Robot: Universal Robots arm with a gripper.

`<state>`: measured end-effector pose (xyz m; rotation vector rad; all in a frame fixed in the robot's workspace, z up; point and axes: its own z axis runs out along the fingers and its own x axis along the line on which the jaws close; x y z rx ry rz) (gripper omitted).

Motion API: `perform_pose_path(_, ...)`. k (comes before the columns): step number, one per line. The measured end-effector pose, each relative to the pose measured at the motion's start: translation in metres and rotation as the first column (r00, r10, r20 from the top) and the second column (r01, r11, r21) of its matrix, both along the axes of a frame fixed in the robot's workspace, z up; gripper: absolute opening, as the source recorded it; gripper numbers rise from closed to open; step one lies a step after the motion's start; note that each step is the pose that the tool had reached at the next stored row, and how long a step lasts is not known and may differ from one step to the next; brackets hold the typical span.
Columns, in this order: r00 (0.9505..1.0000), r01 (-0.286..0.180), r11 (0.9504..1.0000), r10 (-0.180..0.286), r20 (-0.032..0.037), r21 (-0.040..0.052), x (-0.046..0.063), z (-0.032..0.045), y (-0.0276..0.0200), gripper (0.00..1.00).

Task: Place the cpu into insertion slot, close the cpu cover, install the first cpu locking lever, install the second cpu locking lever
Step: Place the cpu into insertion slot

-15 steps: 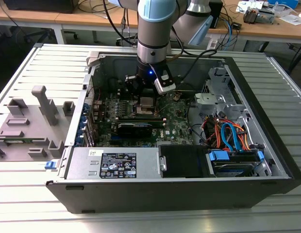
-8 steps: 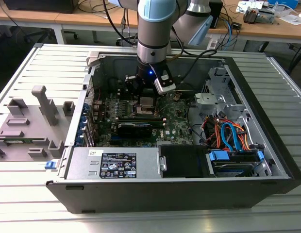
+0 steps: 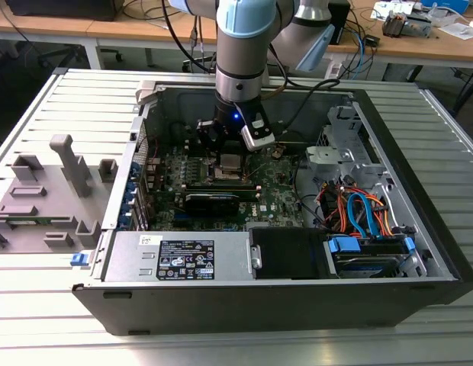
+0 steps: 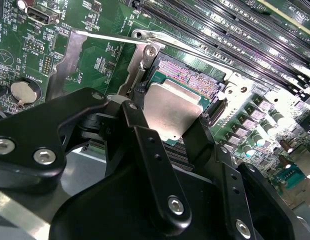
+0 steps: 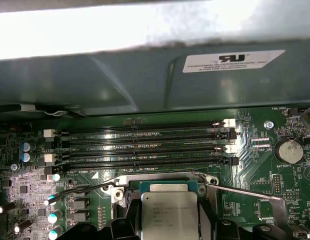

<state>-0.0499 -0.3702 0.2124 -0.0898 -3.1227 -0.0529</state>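
My gripper [image 4: 170,122] is shut on the cpu [image 4: 172,110], a silver-topped square chip pinched between two black fingers [image 4: 140,125]. The chip hangs tilted just above the insertion slot [image 4: 192,75], whose pink-gold pin field lies uncovered beside it. In the first wrist view the cpu [image 5: 169,210] sits between the fingers over the slot's silver rim [image 5: 160,179]. The cpu cover [image 4: 67,57] stands swung open beside the slot. Two thin wire locking levers [image 5: 245,192] [image 5: 82,190] are lifted clear on either side. In the exterior view the gripper [image 3: 227,155] reaches down into the case.
Long black memory slots [image 5: 145,142] run along the board just beyond the socket. A coin battery [image 5: 289,151] lies to one side. The open computer case [image 3: 419,252] walls the board in, with a black expansion card [image 3: 212,200], cables [image 3: 358,210] and a drive bay nearby.
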Motion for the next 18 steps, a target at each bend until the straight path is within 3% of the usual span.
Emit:
perform_pose_path(10, 0.9996, 0.027, 0.9996, -0.027, 0.0001, -0.0034, 0.0, -0.0001, 0.0, 0.55)
perform_pose_path(18, 0.9983, 0.058, 0.9982, -0.058, 0.0004, -0.0122, 0.0, -0.0001, 0.0, 0.55)
